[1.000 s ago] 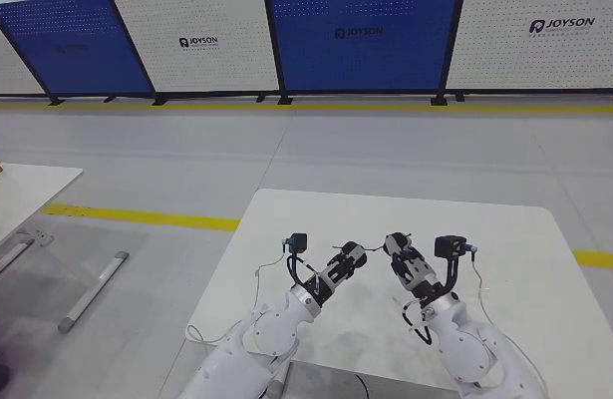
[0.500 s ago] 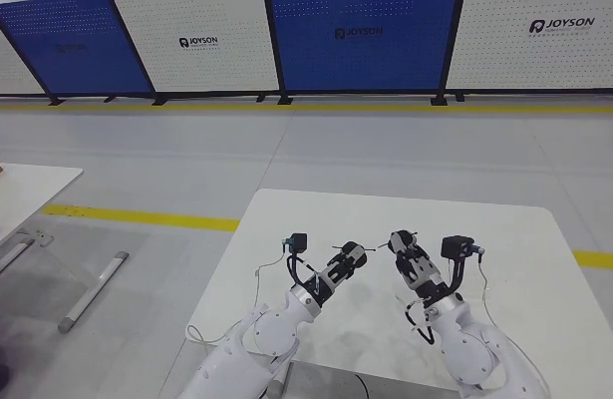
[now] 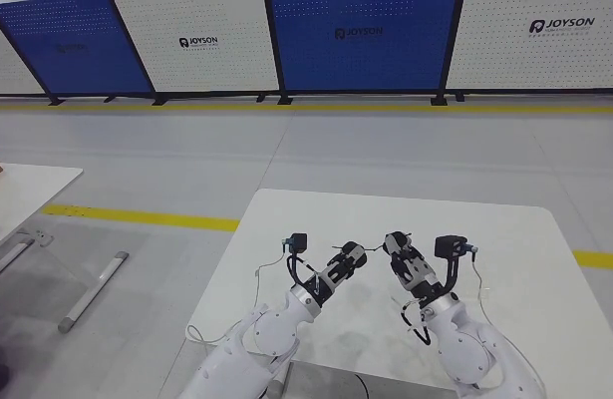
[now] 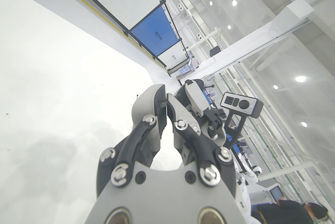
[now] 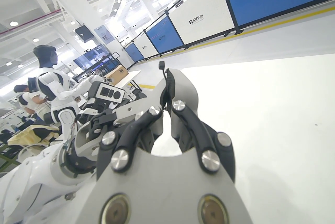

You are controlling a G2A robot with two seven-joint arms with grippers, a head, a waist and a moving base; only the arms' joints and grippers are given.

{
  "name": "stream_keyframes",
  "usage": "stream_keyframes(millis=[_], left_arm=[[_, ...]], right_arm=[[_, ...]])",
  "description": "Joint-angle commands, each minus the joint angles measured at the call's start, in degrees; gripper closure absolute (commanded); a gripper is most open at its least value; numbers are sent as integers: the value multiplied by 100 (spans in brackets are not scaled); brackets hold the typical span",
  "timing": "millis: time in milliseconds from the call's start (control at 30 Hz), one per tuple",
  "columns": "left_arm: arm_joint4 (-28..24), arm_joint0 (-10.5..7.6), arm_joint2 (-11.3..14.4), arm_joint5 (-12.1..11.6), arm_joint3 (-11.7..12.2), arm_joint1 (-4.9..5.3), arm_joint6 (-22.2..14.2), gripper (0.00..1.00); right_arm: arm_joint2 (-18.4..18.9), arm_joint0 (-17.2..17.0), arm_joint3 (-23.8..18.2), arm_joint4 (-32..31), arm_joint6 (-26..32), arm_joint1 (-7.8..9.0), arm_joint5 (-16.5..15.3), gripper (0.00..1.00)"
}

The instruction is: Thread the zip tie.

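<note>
You have both arms up over the white desk (image 3: pixel 505 249). Each forearm rises from the near edge and leans in toward the other, so the two end effectors point away from the near edge and stand close together above the middle of the desk, clear of its surface.

Your right end effector (image 5: pixel 167 77) is clamped narrow on the zip tie (image 5: pixel 161 64). The black strap runs up between the two fingers (image 5: pixel 183 86), and its small square head sticks out just past the tips.

Your left end effector (image 4: pixel 166 96) is drawn narrow as well, its fingertips almost meeting with only a slit between the ribbed pads (image 4: pixel 159 117). A small dark piece (image 4: pixel 163 104) sits in that slit, and it belongs to the zip tie.

From above, a thin dark line spans the short gap between the two sets of fingertips. The left end effector sits slightly nearer the desk's near edge than the right. In the left wrist view, the right one's tips stand just beyond the left's
</note>
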Motion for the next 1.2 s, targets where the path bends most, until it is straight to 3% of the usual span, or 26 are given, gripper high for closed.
stream_keyframes(millis=[0,1167], left_arm=[[0,0,0,0,0,0,0,100],[0,0,0,0,0,0,0,100]], right_arm=[[68,-59,-41,-3,5,7,-35,100],[201,-89,37,-233,130,-95,-150,100]])
